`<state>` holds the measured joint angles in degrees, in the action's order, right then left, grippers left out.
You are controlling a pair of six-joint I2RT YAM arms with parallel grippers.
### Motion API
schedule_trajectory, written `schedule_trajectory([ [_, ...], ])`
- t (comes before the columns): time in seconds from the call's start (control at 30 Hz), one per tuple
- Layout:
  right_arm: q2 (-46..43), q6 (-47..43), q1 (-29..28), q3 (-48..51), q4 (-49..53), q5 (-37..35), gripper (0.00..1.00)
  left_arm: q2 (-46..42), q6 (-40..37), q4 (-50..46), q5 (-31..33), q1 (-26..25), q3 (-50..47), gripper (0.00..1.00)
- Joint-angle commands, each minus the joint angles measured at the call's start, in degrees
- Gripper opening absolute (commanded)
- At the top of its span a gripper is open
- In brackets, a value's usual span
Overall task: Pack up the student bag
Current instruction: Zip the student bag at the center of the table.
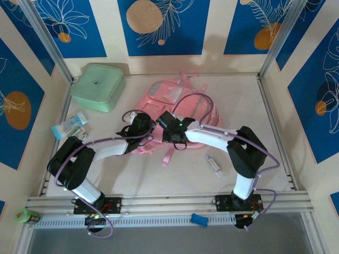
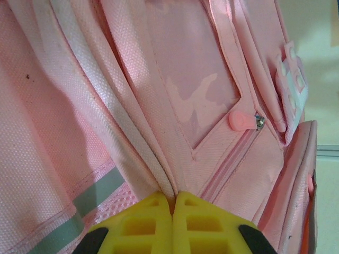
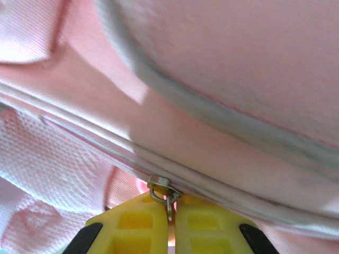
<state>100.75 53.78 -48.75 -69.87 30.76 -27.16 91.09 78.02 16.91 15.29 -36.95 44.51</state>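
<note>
Backpack (image 1: 170, 95) axis near-far; L end effector (image 2: 173, 203) clamps seam (image 2: 158, 172), R end effector (image 3: 172, 205) zip pull (image 3: 160, 186).

From above, my own wrists and forearms cover the near part of the backpack (image 1: 175, 98), so where my fingers meet it is hidden there. At the left wrist, the picture's bottom edge cuts off my left pincer (image 2: 173, 203), and the white piping (image 2: 114, 106) vanishes between its pressed-together fingers. At the right wrist the fabric is blurred, and the zipper pull (image 3: 161, 188) disappears into my right pincer (image 3: 172, 206). The small tube (image 1: 215, 165) right of the middle of the desk (image 1: 159, 177) and the packets (image 1: 70, 126) at its left edge are too small to read.
</note>
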Motion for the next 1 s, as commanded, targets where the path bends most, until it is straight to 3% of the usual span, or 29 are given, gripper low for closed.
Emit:
schedule_trajectory([
  [0.0,-5.7,-0.4,-0.1,4.3,5.4,-4.0,0.05,-1.6,-2.1,-1.9,3.1,1.5,-0.1,0.0],
  [0.3,-17.5,-2.8,2.6,15.5,7.4,-4.9,0.0,-0.2,-5.4,-3.7,-1.9,6.6,2.8,0.0],
  [0.5,-24.9,-7.0,4.0,18.4,7.8,-4.4,0.0,2.7,-10.8,-6.7,-9.1,12.1,8.0,0.0],
  [0.7,-23.0,-12.3,1.6,15.3,-0.6,8.2,0.0,4.0,-18.2,-7.9,-15.6,14.5,13.0,0.0],
  [0.8,-20.5,-12.0,1.5,12.9,-2.5,10.5,0.0,4.2,-22.8,-17.1,-17.9,15.7,17.5,0.08],
  [0.9,-19.0,-12.3,1.3,11.6,-2.8,10.2,0.0,-1.0,-23.3,-11.4,-20.8,15.7,11.4,0.28],
  [0.97,-19.2,-11.9,1.2,12.1,-3.7,10.6,0.0,-5.0,-21.5,-11.1,-22.9,15.4,7.8,0.36],
])
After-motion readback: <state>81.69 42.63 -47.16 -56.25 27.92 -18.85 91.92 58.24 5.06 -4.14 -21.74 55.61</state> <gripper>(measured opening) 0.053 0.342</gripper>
